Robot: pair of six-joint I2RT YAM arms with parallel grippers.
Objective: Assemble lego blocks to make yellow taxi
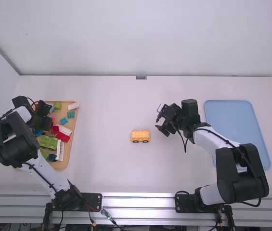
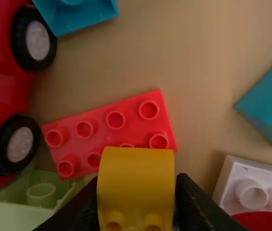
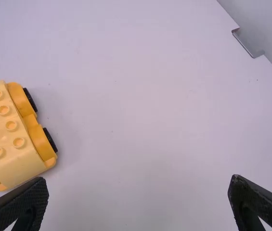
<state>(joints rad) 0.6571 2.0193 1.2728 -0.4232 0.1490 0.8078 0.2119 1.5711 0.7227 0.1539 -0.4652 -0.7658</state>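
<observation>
Over the wooden tray of blocks is my left gripper (image 1: 38, 115). In the left wrist view, that gripper (image 2: 138, 197) is closing on a yellow block (image 2: 136, 180) beside a red brick (image 2: 115, 119). My right gripper (image 1: 162, 126) stays right of the yellow car (image 1: 140, 136), which stands on its wheels mid-table. In the right wrist view, the gripper (image 3: 138, 199) has its fingers wide apart with nothing between them, and the studded top of the car (image 3: 10, 134) lies off to one side.
The wooden tray (image 1: 72, 144) at the left holds several loose bricks, among them a green one (image 1: 48, 142) and a white one (image 2: 253, 185). A red wheeled piece (image 2: 3, 101) lies beside the red brick. A blue tray (image 1: 229, 113) occupies the right side.
</observation>
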